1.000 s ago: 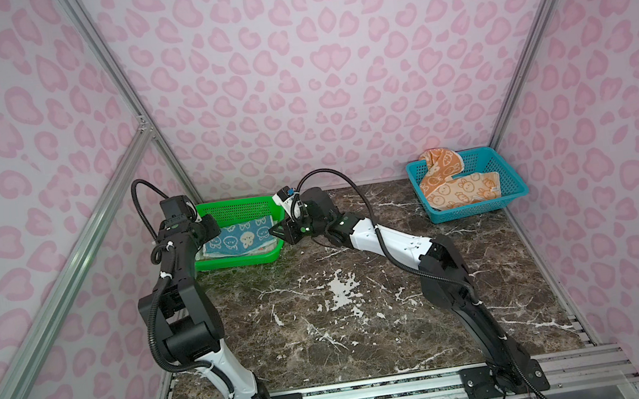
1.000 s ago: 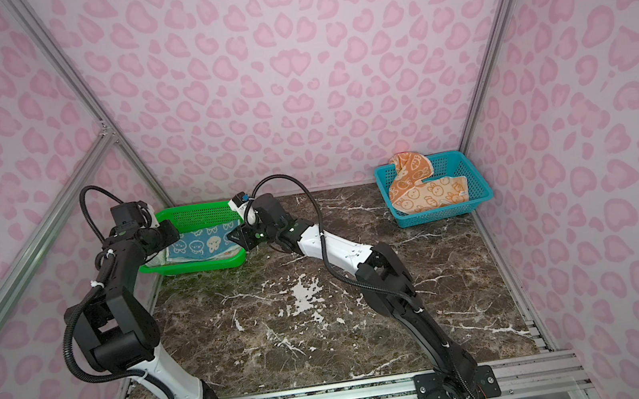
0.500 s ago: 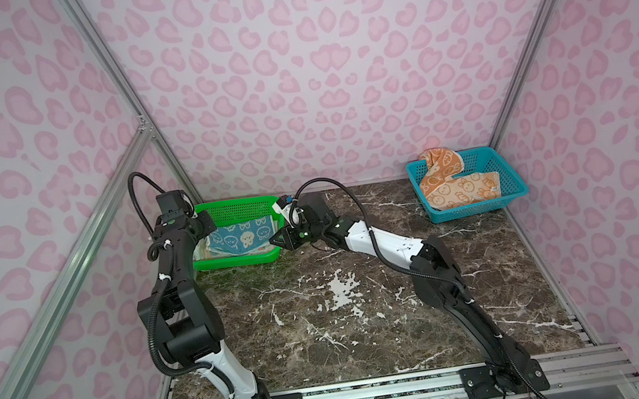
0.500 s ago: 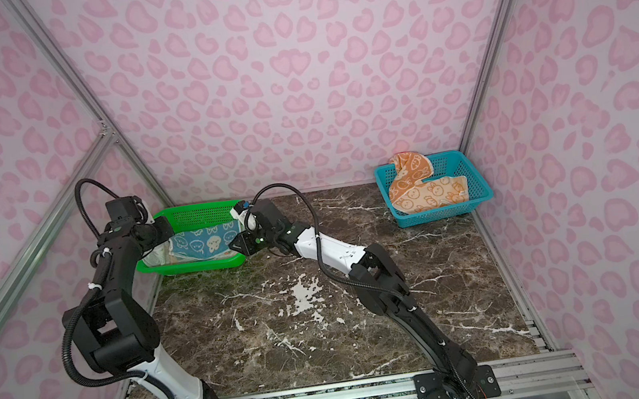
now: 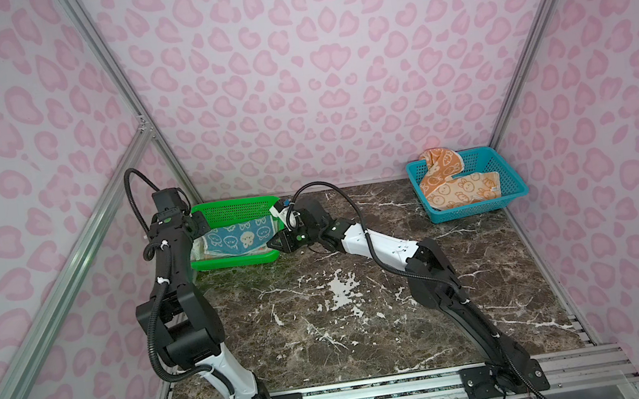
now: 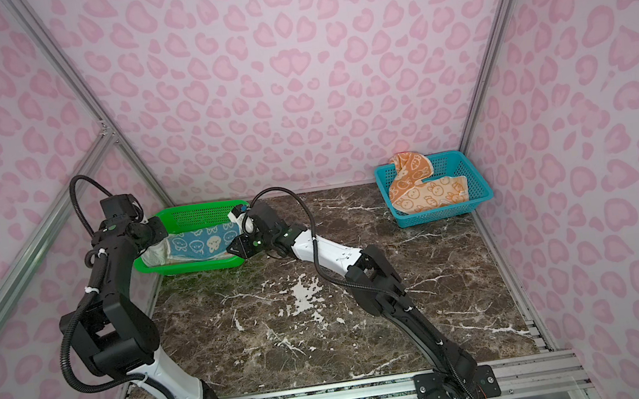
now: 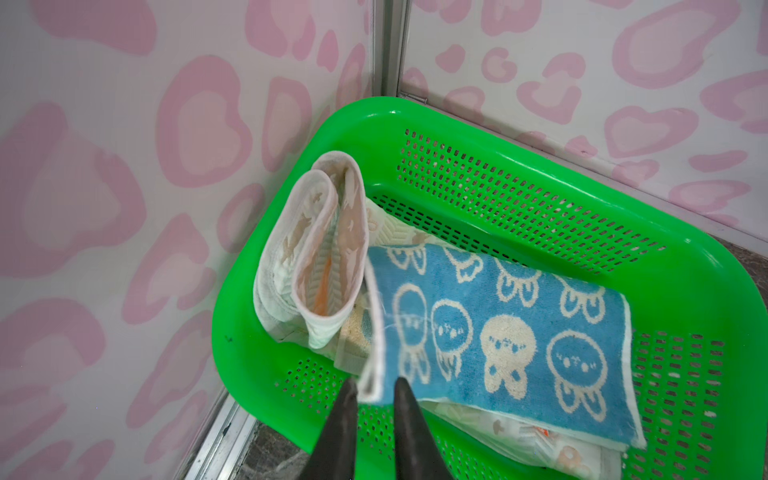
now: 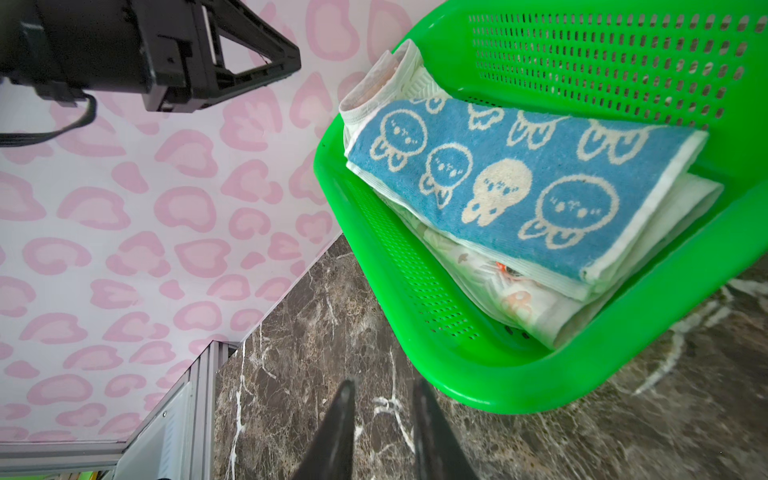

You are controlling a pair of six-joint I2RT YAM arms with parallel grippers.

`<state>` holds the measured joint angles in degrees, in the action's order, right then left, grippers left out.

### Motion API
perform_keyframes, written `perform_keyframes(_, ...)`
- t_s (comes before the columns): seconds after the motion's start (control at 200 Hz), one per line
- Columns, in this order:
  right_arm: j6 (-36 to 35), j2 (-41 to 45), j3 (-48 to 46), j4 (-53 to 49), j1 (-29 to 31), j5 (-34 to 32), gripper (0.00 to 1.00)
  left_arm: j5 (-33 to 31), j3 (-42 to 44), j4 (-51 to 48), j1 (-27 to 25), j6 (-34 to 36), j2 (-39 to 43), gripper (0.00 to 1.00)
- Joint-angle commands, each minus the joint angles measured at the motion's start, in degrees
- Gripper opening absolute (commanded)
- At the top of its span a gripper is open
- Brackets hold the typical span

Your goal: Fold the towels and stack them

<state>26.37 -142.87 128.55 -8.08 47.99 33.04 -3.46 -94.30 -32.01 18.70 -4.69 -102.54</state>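
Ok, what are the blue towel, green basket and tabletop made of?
Blue towel: looped terry cloth, matte, fuzzy pile, probably cotton.
Green basket: glossy moulded plastic, perforated walls, shiny highlights on the rim.
Tabletop: dark brown marble look with white veins; real stone or printed laminate, cannot tell.

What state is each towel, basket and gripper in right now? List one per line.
blue towel, folded, lying on the white towel.
white towel, folded underneath, one end standing up.
orange towel, unfolded, crumpled in the blue basket.
green basket, holding two towels.
left gripper, fingers slightly apart astride the blue towel's corner; grip unclear.
right gripper, open, empty, above the table.
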Motion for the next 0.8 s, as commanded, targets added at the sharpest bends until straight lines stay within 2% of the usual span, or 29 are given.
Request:
perform_keyframes(0.0,0.41,-0.94,0.3,0.71,0.13,0.71,0.26,-0.25,-1.55,-1.08,-0.06,1.12,1.85,0.31)
perform_keyframes(0.075,0.46,-0.92,0.37,0.93,0.21,0.8,0.26,-0.31,-1.99,-1.37,-0.11,1.21,2.25,0.44)
perform_keyframes(0.21,0.35,-0.92,0.3,0.53,0.25,0.95,0.26,0.64,-2.72,-2.45,-0.08,1.04,2.99,0.49)
perform_keyframes(0.355,-0.52,0.63,-1.43,0.4,0.26,0.57,0.26,7.55,0.05,-0.25,-0.11,0.71,6.43,0.57)
perform_keyframes(0.53,-2.29,5.24,-7.69,1.83,0.17,-1.77,0.37,13.89,6.36,4.79,-0.24,-1.26,12.81,0.75)
perform_keyframes(0.61,-3.45,7.71,-10.62,2.2,0.09,-3.24,0.42,16.79,9.31,6.86,-0.53,-2.46,15.69,0.78)
perform_keyframes(0.795,-6.89,12.86,-15.09,0.05,-0.5,-6.83,0.49,18.27,16.27,10.93,-3.45,-3.17,22.62,0.85)
